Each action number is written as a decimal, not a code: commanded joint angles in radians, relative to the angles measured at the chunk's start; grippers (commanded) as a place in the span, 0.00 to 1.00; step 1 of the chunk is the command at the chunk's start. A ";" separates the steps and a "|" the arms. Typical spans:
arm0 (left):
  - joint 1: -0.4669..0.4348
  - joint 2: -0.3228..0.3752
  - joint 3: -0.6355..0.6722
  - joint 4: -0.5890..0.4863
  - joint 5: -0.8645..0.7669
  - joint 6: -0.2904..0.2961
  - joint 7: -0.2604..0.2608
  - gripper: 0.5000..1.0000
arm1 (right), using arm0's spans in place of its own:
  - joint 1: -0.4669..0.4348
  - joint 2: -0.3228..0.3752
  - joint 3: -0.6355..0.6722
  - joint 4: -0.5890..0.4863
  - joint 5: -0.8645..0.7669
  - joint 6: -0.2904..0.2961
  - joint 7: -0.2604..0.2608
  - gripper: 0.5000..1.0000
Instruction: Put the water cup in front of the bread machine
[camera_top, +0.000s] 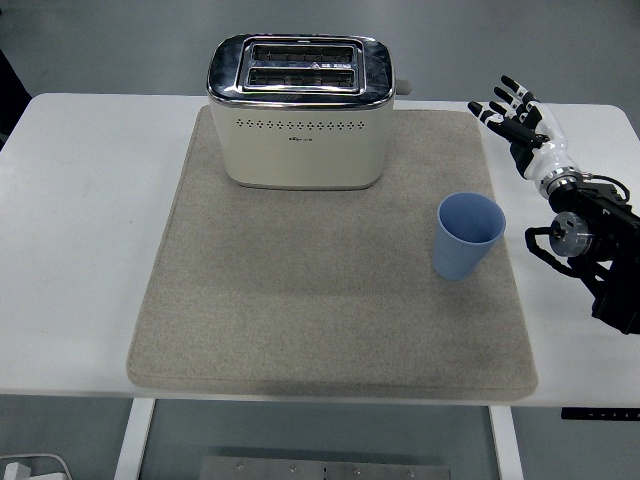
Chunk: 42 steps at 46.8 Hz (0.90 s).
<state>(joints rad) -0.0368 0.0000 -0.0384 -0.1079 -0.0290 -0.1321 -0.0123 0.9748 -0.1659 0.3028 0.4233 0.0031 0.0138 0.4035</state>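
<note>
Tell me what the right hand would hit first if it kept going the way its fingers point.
Probably nothing: the right hand, open, points up and left toward the table's far edge, passing right of the toaster. The blue cup sits nearer, off that line. Depth is uncertain.

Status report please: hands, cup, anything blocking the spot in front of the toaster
Right hand open, apart from cup. Left arm out of view. Blue cup upright on mat's right side. Mat before toaster bare.

One high head view looks forward and down over the white table (90, 250), its near edge at six o'clock.
</note>
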 joint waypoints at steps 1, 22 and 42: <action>0.000 0.000 0.000 -0.001 0.000 0.000 0.000 1.00 | 0.001 -0.001 0.001 0.000 0.000 0.000 0.000 0.88; 0.000 0.000 0.000 -0.001 0.000 -0.001 0.000 1.00 | 0.001 0.000 -0.001 0.000 0.000 -0.002 0.000 0.88; 0.000 0.000 0.000 -0.001 0.000 -0.001 0.000 1.00 | -0.004 -0.035 -0.020 0.061 -0.021 0.023 0.024 0.87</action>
<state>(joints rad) -0.0369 0.0000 -0.0384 -0.1080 -0.0290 -0.1321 -0.0123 0.9712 -0.1909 0.2883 0.4826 -0.0174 0.0257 0.4165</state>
